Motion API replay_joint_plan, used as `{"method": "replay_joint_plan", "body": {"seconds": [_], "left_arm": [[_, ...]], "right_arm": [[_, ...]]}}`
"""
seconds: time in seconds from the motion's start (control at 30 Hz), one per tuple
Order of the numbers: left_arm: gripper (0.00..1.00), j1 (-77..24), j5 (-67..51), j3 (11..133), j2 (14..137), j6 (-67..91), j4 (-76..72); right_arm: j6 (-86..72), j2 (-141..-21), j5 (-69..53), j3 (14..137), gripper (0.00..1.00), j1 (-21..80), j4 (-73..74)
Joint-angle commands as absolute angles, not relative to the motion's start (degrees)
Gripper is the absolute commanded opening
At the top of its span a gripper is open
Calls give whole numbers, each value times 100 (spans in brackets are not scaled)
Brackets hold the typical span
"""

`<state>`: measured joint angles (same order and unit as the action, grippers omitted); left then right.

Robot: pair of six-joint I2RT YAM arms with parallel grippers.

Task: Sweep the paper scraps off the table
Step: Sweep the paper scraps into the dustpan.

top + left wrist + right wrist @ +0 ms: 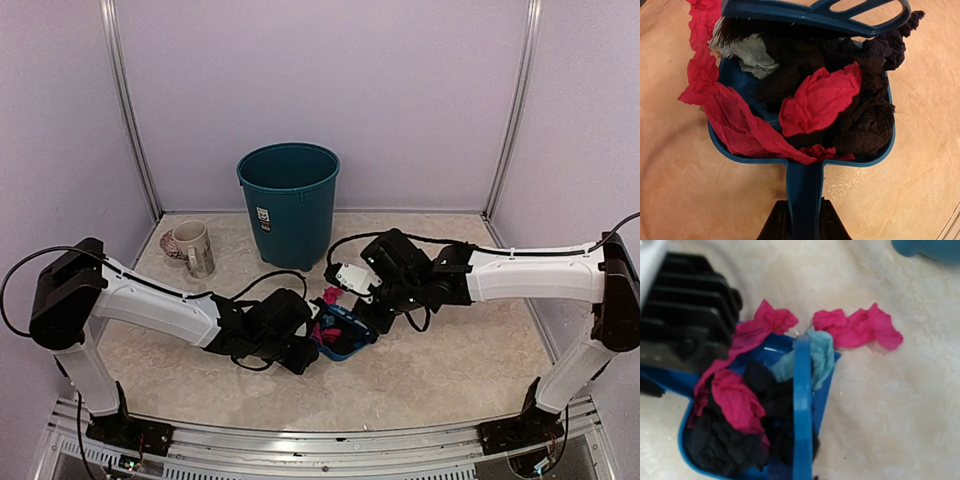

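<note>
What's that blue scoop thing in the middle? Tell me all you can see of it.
It is a blue, plastic-looking dustpan: a shallow tray with low walls and a straight handle. It sits on the table, its handle clamped in the left pincer. It is heaped with crumpled paper scraps in pink, black and teal, one pink strip hanging over a side wall. A blue brush reaches in at its open edge.

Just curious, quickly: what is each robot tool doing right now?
Left tool: closed, holding the dustpan by its handle.
Right tool: closed, holding the brush by its handle.
</note>
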<state>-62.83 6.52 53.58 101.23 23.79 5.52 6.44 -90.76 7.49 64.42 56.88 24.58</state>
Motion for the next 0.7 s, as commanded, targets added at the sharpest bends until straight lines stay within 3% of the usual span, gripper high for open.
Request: {"method": "replay_joint_plan", "body": {"seconds": [0.0, 0.23, 0.67], "left_arm": [[0, -6258, 896, 5152, 10143, 2478, 648], [0, -6292, 971, 4827, 9882, 2662, 724], [0, -6339, 1102, 4401, 9244, 3049, 1128]], "right_arm": [[315, -8702, 1304, 6581, 0, 5785, 2727], [556, -8925, 2568, 7002, 0, 5712, 2596], [2082, -10454, 2276, 7671, 0, 5234, 1249]]}}
